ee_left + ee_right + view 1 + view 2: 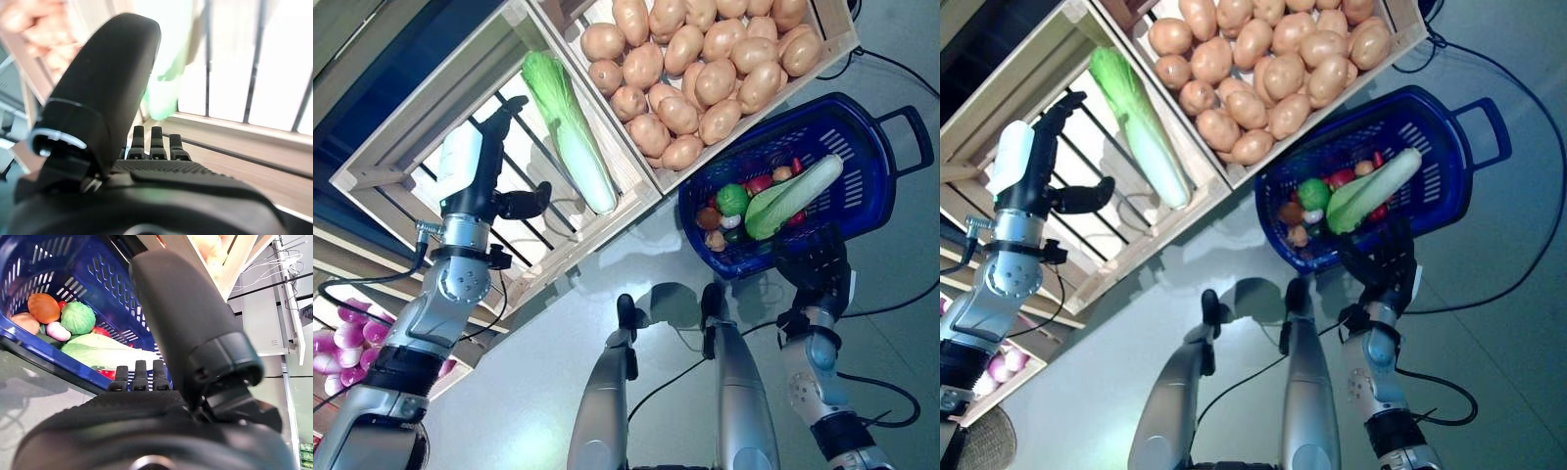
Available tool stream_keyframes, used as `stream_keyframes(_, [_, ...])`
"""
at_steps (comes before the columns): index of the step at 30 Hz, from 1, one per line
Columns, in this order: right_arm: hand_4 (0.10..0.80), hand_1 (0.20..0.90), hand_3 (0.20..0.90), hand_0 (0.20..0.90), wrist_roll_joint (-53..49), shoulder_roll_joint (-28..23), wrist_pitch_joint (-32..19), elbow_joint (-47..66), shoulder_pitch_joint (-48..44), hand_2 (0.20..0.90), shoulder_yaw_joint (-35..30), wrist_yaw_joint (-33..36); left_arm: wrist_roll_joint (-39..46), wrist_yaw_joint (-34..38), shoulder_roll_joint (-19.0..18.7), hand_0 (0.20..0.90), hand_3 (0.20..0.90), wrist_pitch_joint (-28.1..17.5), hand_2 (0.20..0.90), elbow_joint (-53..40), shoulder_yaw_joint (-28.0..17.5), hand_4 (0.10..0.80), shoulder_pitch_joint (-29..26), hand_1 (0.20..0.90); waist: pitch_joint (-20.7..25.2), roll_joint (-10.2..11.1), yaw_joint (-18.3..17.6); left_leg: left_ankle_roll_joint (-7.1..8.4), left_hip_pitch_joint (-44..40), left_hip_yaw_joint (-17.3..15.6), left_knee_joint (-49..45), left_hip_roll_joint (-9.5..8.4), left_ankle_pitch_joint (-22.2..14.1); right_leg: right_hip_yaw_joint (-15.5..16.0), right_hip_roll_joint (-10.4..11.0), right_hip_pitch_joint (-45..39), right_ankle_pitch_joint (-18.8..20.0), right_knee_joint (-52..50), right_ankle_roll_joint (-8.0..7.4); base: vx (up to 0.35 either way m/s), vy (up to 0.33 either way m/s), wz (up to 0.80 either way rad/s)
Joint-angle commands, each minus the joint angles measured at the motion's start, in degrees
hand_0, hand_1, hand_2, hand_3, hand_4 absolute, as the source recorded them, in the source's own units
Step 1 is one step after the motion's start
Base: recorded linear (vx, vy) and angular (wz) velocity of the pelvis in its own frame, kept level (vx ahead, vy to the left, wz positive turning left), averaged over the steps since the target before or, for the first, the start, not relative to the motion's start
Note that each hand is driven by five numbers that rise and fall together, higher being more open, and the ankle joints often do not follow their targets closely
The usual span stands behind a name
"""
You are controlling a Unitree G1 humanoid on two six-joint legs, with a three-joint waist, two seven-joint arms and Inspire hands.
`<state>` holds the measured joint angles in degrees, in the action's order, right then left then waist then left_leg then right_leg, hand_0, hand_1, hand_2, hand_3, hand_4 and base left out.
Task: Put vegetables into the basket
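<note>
**Cabbage in crate, basket part filled**

The slatted crate (406,147) holds one long cabbage (570,132), beside the potato crate (832,44). The blue basket (862,186) holds another cabbage (793,196) and small vegetables (732,200). Left hand (484,162) hovers released near the crate's cabbage; right hand (815,269) hovers open by the basket rim.

Pale, unpainted wood with a matt finish is seen in the slatted crates (431,108). The blue basket (862,186) is made of glossy perforated plastic. A smooth, faintly reflective sheen is shown by the grey floor (538,362).
</note>
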<state>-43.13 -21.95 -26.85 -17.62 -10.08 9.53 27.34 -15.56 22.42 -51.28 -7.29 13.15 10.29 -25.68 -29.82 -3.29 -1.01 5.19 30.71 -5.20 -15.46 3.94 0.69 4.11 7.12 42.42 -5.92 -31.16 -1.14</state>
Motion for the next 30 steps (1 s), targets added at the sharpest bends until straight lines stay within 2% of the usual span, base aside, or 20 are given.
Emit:
stream_keyframes(1, [0.800,0.900,0.900,0.900,1.6,-4.0,-5.1,7.4,-0.1,0.900,-2.2,-3.2,-7.2,5.3,-8.9,0.900,0.900,1.0,0.900,-0.9,-2.2,0.800,-5.6,0.900,0.0,-1.3,-2.1,-0.31,4.0,-1.4,-4.2,-0.83,1.1,2.0,0.0,-6.4,-0.3,4.6,-0.50,-0.002,0.043,0.00])
stream_keyframes(9, [0.800,0.900,0.900,0.900,-0.2,-7.2,-5.0,6.9,-0.6,0.900,-2.0,-4.3,-16.2,2.7,-15.5,0.900,0.900,4.2,0.900,3.5,5.8,0.800,-10.4,0.900,0.0,-2.0,-3.3,0.06,4.2,-2.3,-3.8,-0.41,1.6,1.4,0.5,-5.9,0.0,5.1,-0.71,-0.002,0.048,-0.02])
stream_keyframes(13, [0.800,0.900,0.900,0.900,-1.4,-8.7,-4.9,6.4,-1.1,0.900,-2.2,-5.0,-22.9,1.2,-17.4,0.900,0.900,6.5,0.900,5.0,9.4,0.800,-12.6,0.900,0.0,-2.5,-3.7,0.27,4.3,-2.6,-4.1,-0.38,1.2,1.3,1.0,-5.6,-0.5,4.8,-0.83,0.001,0.049,-0.06])
stream_keyframes(16, [0.800,0.900,0.900,0.900,-1.6,-9.4,-4.6,6.8,-1.5,0.900,-2.2,-5.3,-24.0,0.8,-18.3,0.900,0.900,7.7,0.900,6.0,11.0,0.800,-14.1,0.900,0.0,-2.7,-4.0,0.35,4.7,-2.8,-3.7,-0.26,1.7,1.2,1.1,-5.1,0.0,5.2,-0.83,-0.020,0.031,-0.04])
stream_keyframes(23, [0.800,0.900,0.900,0.900,-1.3,-10.1,-4.2,7.4,-1.2,0.900,-2.0,-5.0,-27.9,5.9,-18.7,0.900,0.900,6.5,0.900,9.3,12.9,0.800,-15.5,0.900,0.0,-3.1,-4.6,0.56,4.9,-3.1,-3.9,-0.18,1.5,0.9,1.5,-4.5,-0.4,4.6,-0.93,0.003,0.026,0.00])
stream_keyframes(30, [0.800,0.900,0.900,0.900,-1.4,-10.9,-3.6,7.2,-1.6,0.900,-2.2,-5.4,-32.3,14.2,-18.2,0.900,0.900,3.7,0.900,13.1,13.8,0.800,-17.1,0.900,0.0,-2.9,-5.1,0.79,6.0,-3.6,-4.7,0.29,1.5,0.7,1.6,-3.4,-0.6,3.7,-0.73,0.002,0.023,0.00])
